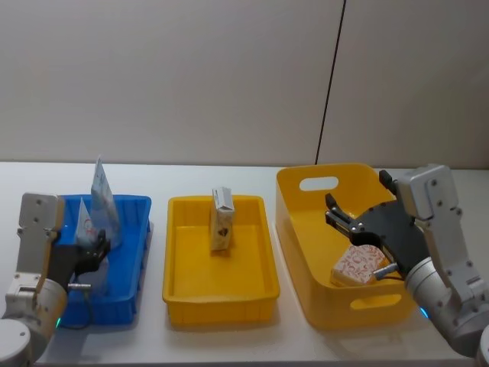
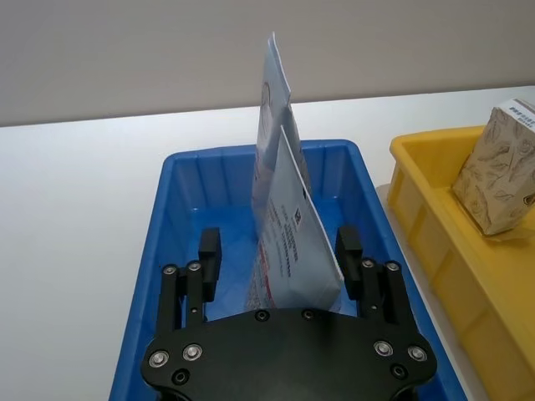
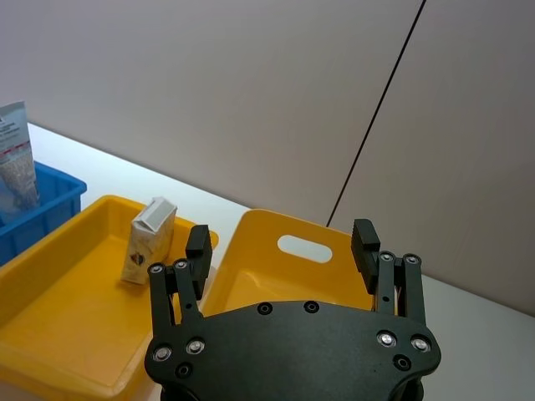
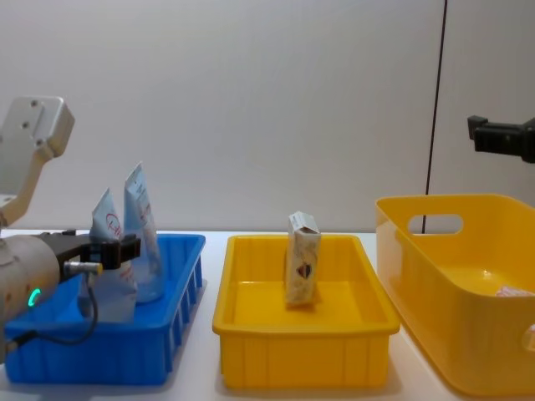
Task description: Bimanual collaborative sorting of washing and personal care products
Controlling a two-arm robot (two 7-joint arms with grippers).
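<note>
The upright pale blue translucent squeeze tube is straddled by the wide-spread left gripper; the right gripper, also wide, is held over the deep yellow plastic bin.

Head view high, tilted down on blue bin, shallow yellow tray and deep yellow tub in a row; chest view low, side-on across the same three; wrist views close behind left gripper and right gripper, looking forward past them, both catching the tray's upright carton.
</note>
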